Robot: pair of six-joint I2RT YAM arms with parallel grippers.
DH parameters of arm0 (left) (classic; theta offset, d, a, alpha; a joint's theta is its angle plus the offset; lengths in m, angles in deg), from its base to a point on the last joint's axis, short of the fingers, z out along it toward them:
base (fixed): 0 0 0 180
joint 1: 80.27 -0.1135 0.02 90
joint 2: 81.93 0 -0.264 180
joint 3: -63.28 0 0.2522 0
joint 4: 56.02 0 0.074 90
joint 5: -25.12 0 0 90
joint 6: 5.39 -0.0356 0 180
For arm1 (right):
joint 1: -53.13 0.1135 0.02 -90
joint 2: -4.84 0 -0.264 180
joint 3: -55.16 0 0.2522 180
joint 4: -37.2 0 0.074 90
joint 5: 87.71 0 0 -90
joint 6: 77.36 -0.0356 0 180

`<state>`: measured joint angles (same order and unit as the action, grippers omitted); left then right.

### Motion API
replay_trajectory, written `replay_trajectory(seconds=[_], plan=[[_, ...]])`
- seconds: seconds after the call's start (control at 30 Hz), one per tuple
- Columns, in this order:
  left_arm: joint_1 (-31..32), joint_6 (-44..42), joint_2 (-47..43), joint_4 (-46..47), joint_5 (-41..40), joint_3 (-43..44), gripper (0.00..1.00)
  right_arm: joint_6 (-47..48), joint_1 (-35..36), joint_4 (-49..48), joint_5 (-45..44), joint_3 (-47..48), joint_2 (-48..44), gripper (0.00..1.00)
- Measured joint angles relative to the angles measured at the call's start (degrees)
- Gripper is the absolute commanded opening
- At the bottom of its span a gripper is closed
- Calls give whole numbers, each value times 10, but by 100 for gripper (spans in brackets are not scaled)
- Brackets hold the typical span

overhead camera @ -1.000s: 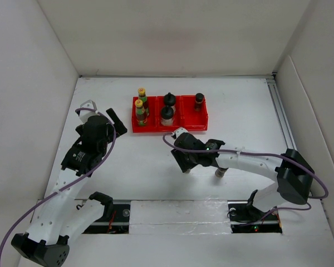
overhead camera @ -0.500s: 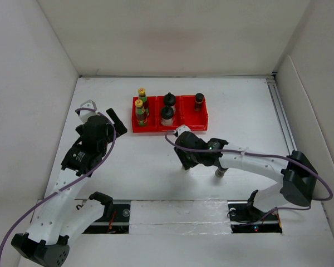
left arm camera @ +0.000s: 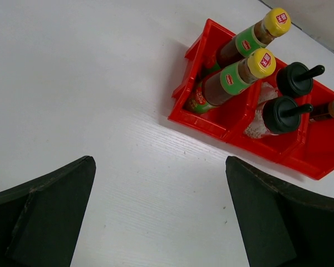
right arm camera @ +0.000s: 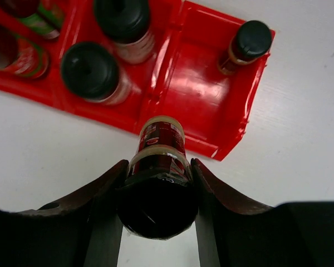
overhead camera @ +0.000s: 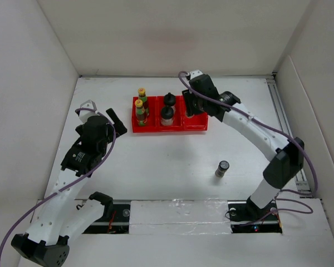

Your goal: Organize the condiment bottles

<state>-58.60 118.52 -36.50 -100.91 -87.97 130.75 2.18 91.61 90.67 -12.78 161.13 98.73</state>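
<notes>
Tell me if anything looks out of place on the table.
One dark-capped shaker stands alone on the bare table, well apart from the red tray where the other bottles sit. The right gripper holds a second shaker over the tray's right end. Nothing looks spilled.

White, faintly grained flat surface (overhead camera: 156,161) is carrying a red plastic three-compartment tray (overhead camera: 167,129), sitting at far centre. One small dark-capped shaker bottle (overhead camera: 222,168) is standing upright directly on the surface, near-right, well apart from the tray.
</notes>
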Motion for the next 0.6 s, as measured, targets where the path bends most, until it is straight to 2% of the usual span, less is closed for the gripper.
replay_trajectory(seconds=[0.27,0.43,0.6], plan=[[0,0,-2,0,4,0,99,36,-94,10,56,96,159,0],[0,-3,-3,0,6,0,99,46,-104,19,65,175,245,0],[0,-5,-3,0,10,0,99,49,-102,23,72,198,274,0]])
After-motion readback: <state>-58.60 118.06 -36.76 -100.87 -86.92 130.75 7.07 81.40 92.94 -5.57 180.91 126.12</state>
